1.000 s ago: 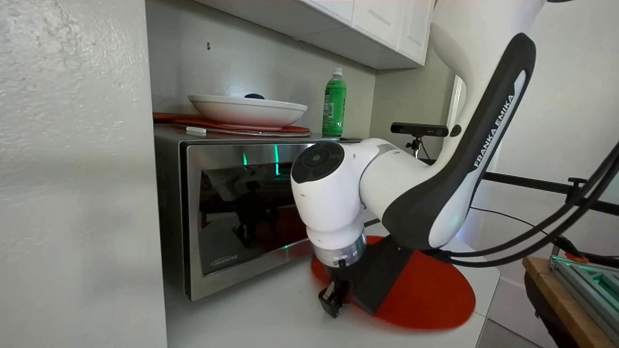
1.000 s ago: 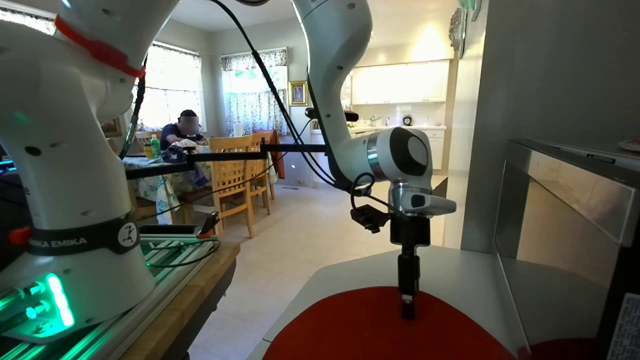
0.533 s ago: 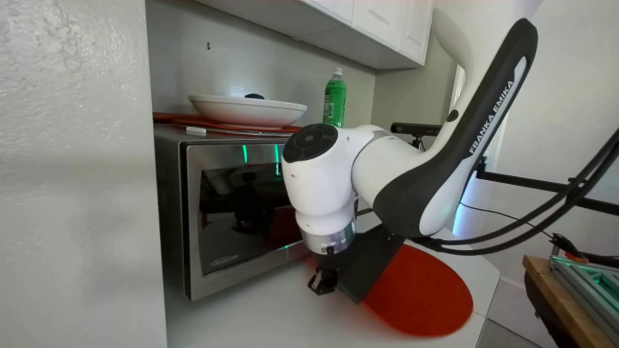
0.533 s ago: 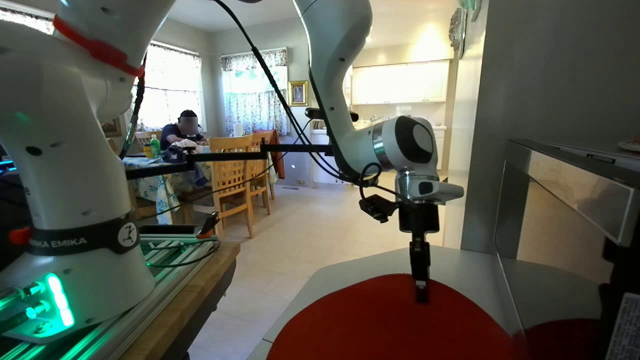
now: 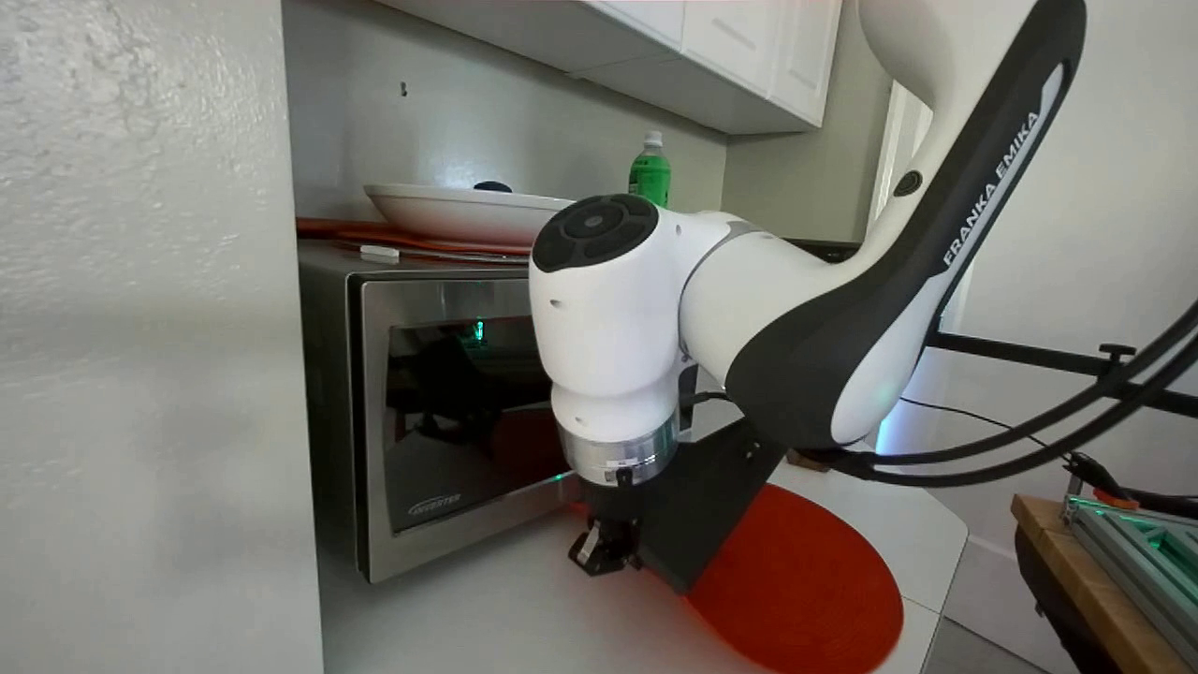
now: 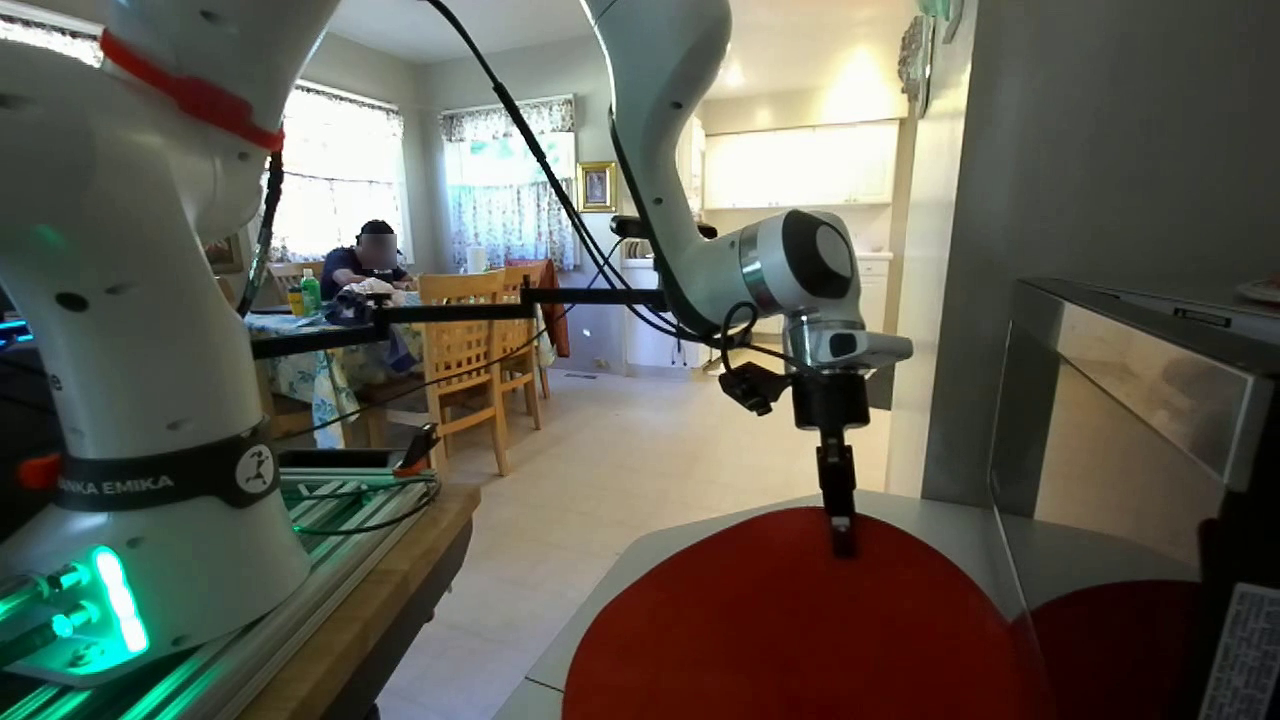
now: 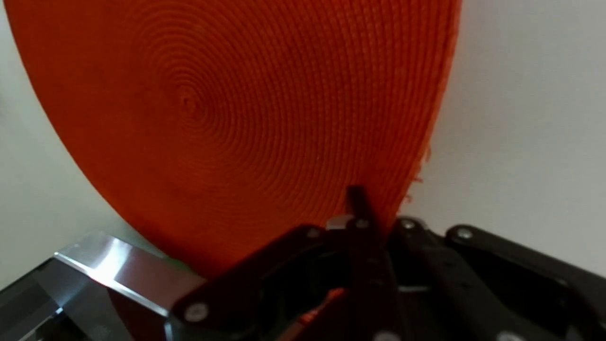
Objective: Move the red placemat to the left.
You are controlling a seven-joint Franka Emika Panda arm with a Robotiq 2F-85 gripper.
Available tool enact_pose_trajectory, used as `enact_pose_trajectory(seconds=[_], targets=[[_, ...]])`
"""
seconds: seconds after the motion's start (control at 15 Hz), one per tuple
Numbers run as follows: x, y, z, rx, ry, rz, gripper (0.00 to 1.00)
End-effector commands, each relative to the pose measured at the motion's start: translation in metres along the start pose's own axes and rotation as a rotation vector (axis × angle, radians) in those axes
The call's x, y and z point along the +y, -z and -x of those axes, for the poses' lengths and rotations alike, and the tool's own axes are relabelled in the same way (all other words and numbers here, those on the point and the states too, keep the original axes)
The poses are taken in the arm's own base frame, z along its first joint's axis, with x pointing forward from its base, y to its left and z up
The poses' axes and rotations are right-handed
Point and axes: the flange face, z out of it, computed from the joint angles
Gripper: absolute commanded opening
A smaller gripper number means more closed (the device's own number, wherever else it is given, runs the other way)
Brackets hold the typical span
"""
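Observation:
The round red woven placemat (image 5: 796, 580) is on the white table, its edge at my gripper (image 5: 602, 554) raised and the mat tilted. It also shows in an exterior view (image 6: 800, 620), where the fingertips overlap its far edge (image 6: 842, 540). In the wrist view the placemat (image 7: 246, 109) fills the upper left, with frayed threads along its right edge. The gripper's fingers (image 7: 382, 213) are close together on either side of that edge and appear shut on it. The exact contact between the tips is dark and partly hidden.
A microwave (image 5: 459, 505) stands close beside the gripper, and its shiny edge shows in the wrist view (image 7: 118, 265). A white bowl (image 5: 449, 215), another red mat (image 5: 328, 227) and a green bottle (image 5: 650, 176) are on top. Cabinets (image 5: 711, 56) hang above.
The gripper has risen and moved toward the microwave side. The placemat has moved with it, its held edge higher and further away.

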Motion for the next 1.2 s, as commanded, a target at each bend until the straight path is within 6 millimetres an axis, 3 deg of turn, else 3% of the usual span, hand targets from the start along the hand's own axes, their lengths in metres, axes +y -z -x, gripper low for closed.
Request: enact_pose_trajectory(seconds=[0.0,0.6,1.13], targets=[[-0.011,0.016,0.001,0.006,0.032,-0.039,0.01],[-0.047,0.049,0.005,0.072,0.116,-0.126,0.01],[-0.081,0.075,0.023,0.102,0.238,-0.189,0.01]])
